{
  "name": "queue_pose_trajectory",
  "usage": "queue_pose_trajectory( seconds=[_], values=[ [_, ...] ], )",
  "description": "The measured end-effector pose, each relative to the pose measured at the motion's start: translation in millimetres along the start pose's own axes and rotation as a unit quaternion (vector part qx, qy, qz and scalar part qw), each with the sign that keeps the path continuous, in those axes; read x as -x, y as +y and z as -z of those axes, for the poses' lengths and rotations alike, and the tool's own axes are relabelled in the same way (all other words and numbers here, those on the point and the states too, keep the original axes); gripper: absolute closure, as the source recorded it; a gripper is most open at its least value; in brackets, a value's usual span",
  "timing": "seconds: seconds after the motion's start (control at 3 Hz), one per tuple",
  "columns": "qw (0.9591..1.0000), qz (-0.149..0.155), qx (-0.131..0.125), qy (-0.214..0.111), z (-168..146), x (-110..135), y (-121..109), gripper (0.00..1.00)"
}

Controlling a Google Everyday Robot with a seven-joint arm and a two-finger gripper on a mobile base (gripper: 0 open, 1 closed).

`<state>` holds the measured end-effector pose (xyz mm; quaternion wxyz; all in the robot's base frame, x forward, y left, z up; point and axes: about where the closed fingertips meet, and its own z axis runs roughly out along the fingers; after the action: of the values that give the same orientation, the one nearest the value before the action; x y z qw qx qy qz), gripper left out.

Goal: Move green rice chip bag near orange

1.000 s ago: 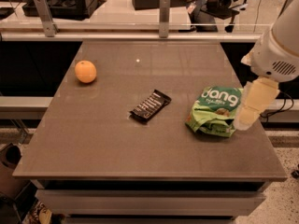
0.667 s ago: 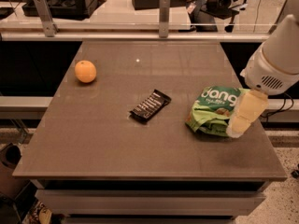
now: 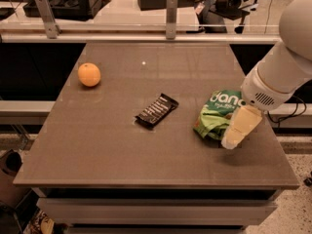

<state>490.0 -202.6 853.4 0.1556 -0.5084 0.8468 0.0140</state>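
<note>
— Gripper (image 3: 232, 139) sits lower and further left than a second ago; it was off the bag's right side, now its cream tip overlaps the bag's lower right edge. Nothing else has shifted.

— Spread or pinching?

— Can't be read from this angle. It hangs from the white arm (image 3: 285, 72) that enters at the right edge of the frame and slants down-left. Whether it touches the bag is unclear.

— Bag position?

— Bag (image 3: 217, 115) lies flat at right of centre, near the table's right edge, white lettering toward the back. Partly covered by the arm's wrist on its right.

— Next thing out?

— Black bar (image 3: 157, 110), centre of frame, lying diagonally, left of the bag and apart from it.

— And the orange?

— Orange (image 3: 89, 74), upper left, close to the table's left edge. Well apart from the bag, with the bar roughly between the two.

— Surface?

— Brown table (image 3: 122, 155), all three items resting on it. Rail with two upright posts along the far side.
</note>
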Motion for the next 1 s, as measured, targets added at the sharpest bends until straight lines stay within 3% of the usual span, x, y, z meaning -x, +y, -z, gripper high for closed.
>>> queue_pose_trajectory(
  seconds=[0.33, 1.0],
  values=[
    [1.0000, 0.001, -0.001, 0.000, 0.1, 0.5, 0.2, 0.16],
    [1.0000, 0.002, 0.000, 0.000, -0.5, 1.4, 1.4, 0.63]
  ],
)
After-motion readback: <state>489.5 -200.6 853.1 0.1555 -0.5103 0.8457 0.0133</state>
